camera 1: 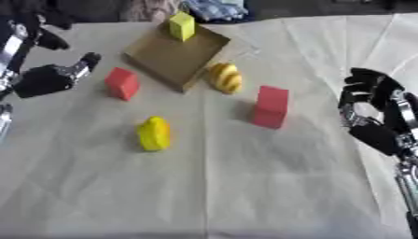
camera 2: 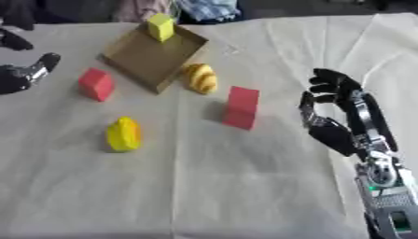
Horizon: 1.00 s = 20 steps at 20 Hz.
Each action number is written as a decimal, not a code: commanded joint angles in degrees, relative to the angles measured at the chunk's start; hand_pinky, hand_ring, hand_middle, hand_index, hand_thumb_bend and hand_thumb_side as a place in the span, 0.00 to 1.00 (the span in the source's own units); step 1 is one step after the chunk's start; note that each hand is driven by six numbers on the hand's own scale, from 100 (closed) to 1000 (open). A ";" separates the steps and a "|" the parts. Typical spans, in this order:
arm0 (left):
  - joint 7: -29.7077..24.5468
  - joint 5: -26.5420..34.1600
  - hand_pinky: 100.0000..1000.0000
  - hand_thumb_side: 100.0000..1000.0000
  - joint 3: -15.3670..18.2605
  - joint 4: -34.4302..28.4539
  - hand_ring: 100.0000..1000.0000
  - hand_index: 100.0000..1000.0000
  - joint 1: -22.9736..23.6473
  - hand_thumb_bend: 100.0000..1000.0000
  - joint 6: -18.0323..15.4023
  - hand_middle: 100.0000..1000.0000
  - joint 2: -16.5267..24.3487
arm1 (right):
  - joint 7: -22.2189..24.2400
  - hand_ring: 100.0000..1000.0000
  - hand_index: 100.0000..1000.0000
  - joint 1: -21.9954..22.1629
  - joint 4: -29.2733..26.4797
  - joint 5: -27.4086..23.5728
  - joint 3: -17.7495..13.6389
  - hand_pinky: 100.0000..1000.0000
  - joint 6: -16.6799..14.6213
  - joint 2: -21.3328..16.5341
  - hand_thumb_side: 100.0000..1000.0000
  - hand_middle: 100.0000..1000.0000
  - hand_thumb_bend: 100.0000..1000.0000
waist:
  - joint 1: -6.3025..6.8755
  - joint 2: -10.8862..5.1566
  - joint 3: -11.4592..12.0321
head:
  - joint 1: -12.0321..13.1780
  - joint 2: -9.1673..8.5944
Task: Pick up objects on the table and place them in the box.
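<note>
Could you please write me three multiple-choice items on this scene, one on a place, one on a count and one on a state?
1. Where is the yellow cube?
A. in the box
B. on the cloth beside the tall red block
C. in the right hand

2. How many red blocks lie on the cloth?
A. one
B. two
C. four

3. What does the right hand hold?
A. a red block
B. the yellow cube
C. nothing

Answers:
1 A: the cube sits at the box's far corner.
2 B: a small red block lies left of the box, a tall red block right of it.
3 C: its fingers are curled round no object, and the hand is apart from the blocks.
</note>
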 commanded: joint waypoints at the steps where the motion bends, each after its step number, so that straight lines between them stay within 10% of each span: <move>1: -6.66 -2.79 0.70 0.22 -2.87 3.72 0.63 0.78 -4.37 0.39 -1.87 0.71 6.91 | 0.41 0.71 0.82 -0.30 -0.83 0.23 0.20 0.66 -0.11 -1.44 0.19 0.68 0.00 | 0.91 -1.93 -0.53 | 0.47 0.27; 10: -23.77 -21.19 0.74 0.07 -10.98 22.76 0.71 0.80 -17.37 0.33 -13.66 0.75 6.53 | 1.20 0.71 0.82 0.01 -0.55 0.00 0.94 0.66 -0.32 -1.88 0.19 0.68 0.00 | 1.62 -2.69 -2.24 | 0.92 0.28; 20: -24.09 -35.90 0.78 0.02 -11.03 34.49 0.76 0.81 -21.52 0.33 -22.61 0.77 0.22 | 1.32 0.71 0.82 0.15 -0.50 -0.19 1.06 0.66 -0.33 -1.81 0.19 0.68 0.00 | 1.30 -2.65 -2.56 | 0.91 0.28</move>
